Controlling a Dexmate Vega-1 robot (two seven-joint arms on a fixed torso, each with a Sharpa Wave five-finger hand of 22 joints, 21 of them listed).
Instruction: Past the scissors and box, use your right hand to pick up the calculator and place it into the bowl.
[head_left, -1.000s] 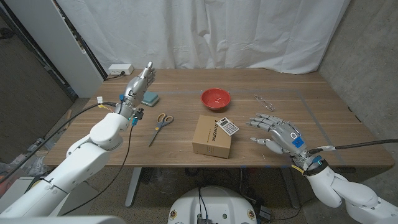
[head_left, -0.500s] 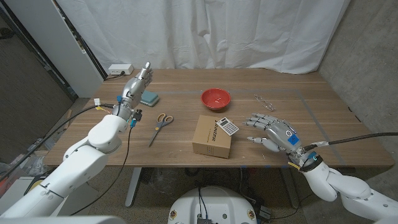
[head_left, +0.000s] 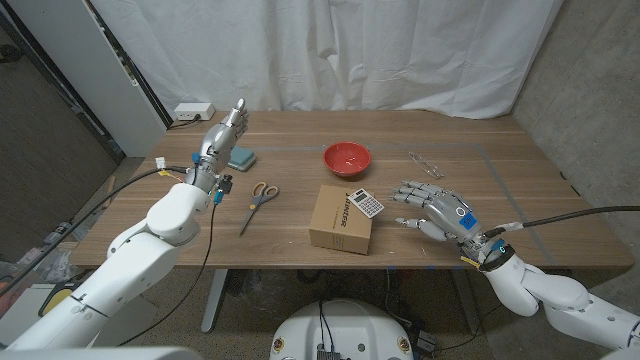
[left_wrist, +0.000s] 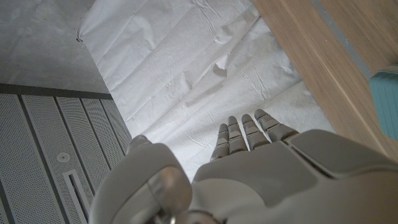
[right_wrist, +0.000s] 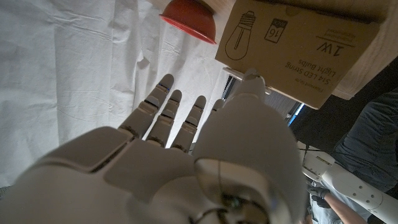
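Observation:
A small grey calculator (head_left: 367, 203) lies tilted on the right top edge of a brown cardboard box (head_left: 341, 219) in the middle of the table. Behind it stands a red bowl (head_left: 346, 157). Scissors (head_left: 260, 199) with orange handles lie to the box's left. My right hand (head_left: 434, 212) hovers open just right of the box, fingers spread toward the calculator, not touching it. In the right wrist view that hand (right_wrist: 180, 155) reaches toward the box (right_wrist: 298, 46) and bowl (right_wrist: 188, 17). My left hand (head_left: 222, 135) is raised at the far left with fingers straight; the left wrist view shows its fingers (left_wrist: 245, 134) together.
A teal pad (head_left: 240, 158) lies beside my left hand. Clear glasses (head_left: 427, 163) rest behind my right hand. A white power strip (head_left: 193, 112) sits at the table's back left corner. A white curtain hangs behind the table.
My right hand has slid a little left and forward toward the box and calculator. The left arm stays put.

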